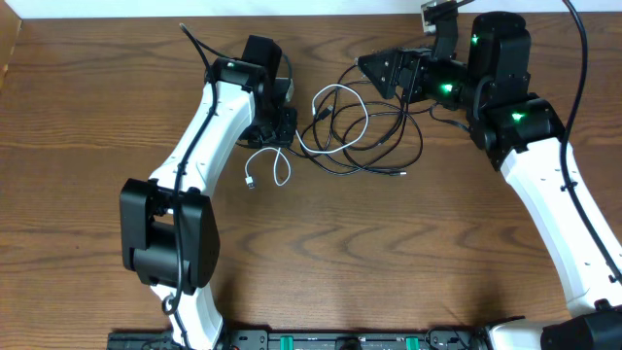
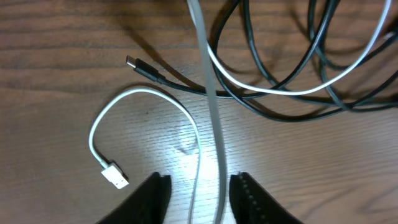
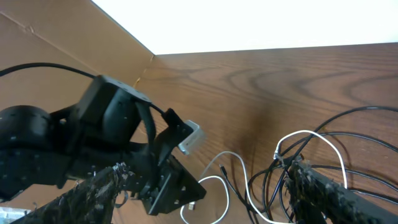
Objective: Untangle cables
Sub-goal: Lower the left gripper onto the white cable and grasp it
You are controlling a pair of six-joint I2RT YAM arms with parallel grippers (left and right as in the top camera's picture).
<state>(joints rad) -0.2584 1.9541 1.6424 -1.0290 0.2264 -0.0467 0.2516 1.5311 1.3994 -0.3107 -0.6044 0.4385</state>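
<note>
Left wrist view: finger roots of the left tool (image 2: 200, 180) are cut by the bottom edge, and the white cable (image 2: 140, 91) runs out of frame between them. A pale strand (image 2: 208, 68) is blurred, close to the lens; which cable it belongs to cannot be told. Black cables (image 2: 180, 84) are clipped at the top and right edges.

Overhead: left tool masked by its own wrist housing (image 1: 260, 60); plug types too small to be read.

Right wrist view: right tool (image 3: 205, 168) fingers (image 3: 336, 196) are blurred and cut by the bottom edge.
</note>
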